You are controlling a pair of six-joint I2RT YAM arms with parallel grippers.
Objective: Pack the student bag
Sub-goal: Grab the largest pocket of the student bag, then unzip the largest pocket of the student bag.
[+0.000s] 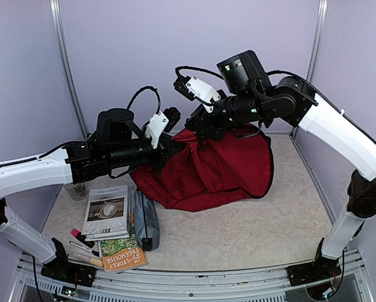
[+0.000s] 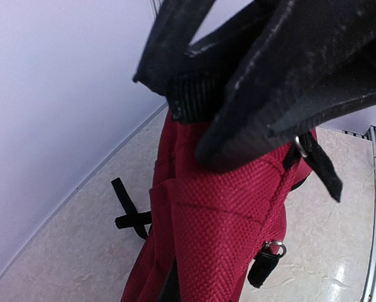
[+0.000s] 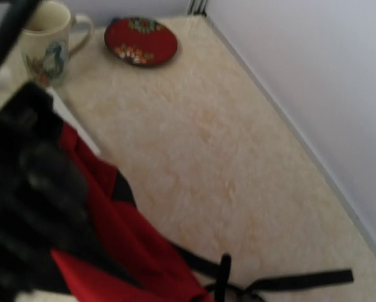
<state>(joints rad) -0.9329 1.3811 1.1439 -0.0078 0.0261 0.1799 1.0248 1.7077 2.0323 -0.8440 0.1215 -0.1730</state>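
- Red student bag [image 1: 219, 170] slumps mid-tabletop [image 1: 257, 233], top edge raised.
- Its red fabric [image 2: 194, 94] sits pinched in the left fingers [image 2: 282, 82]; the right fingers [image 3: 24, 189] are too blurred to tell.
- Risk: fabric slips, bag collapses.

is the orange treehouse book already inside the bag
No, the orange book lies out on the table near its front left edge, well apart from the student bag.

You see a dark red student bag [image 1: 219, 170] with black straps [image 3: 301, 277] on a creamy, blotchy desk [image 1: 257, 226]. The mug [image 3: 44, 41] is cream with a blue picture. The plate [image 3: 141, 41] is red with flowers.
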